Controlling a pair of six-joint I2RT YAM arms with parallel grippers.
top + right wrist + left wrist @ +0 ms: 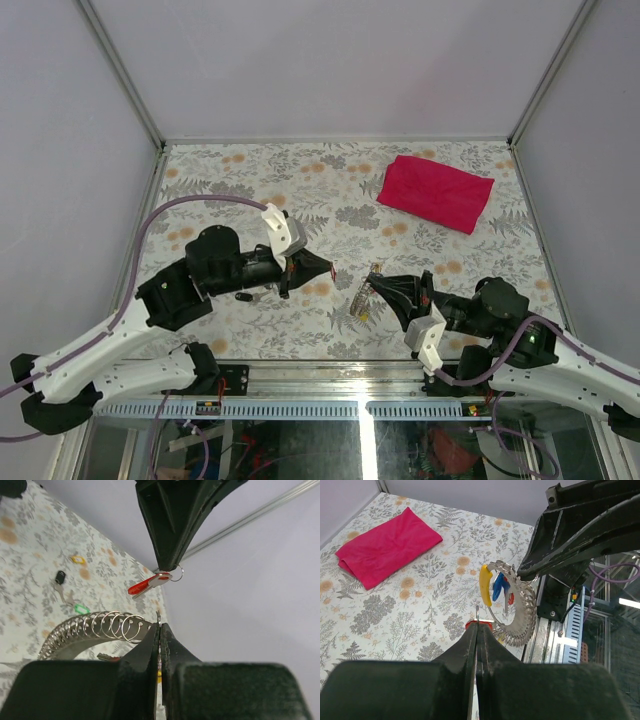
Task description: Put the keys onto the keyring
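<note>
Top external view, from the left: the left claw [326, 268] is clenched over the flower-patterned table [250, 320], its tip near the silvery coiled-wire keyring [362, 298], which sits between the two claws. The right claw [377, 285] is clamped on the upper end of that keyring. Further right and back lies a folded red cloth [435, 193]. What the left claw pinches is too small to make out from above.

Left wrist view shows the left claw's fingers [470, 645] pressed together, with a thin wire end and a sliver of red plastic at the tip. Ahead and to the right the keyring hangs in an arc from the right claw, a curved yellow tag [485, 585] and a blue tag [498, 586] inside it.

Right wrist view shows a small black-headed key [60, 576], a loose yellow tag [76, 559] and a green tag [80, 609] on the table at left. It also shows the whole red-tagged key [147, 585], gripped at its small ring by the left claw, above the keyring and apart from it.
</note>
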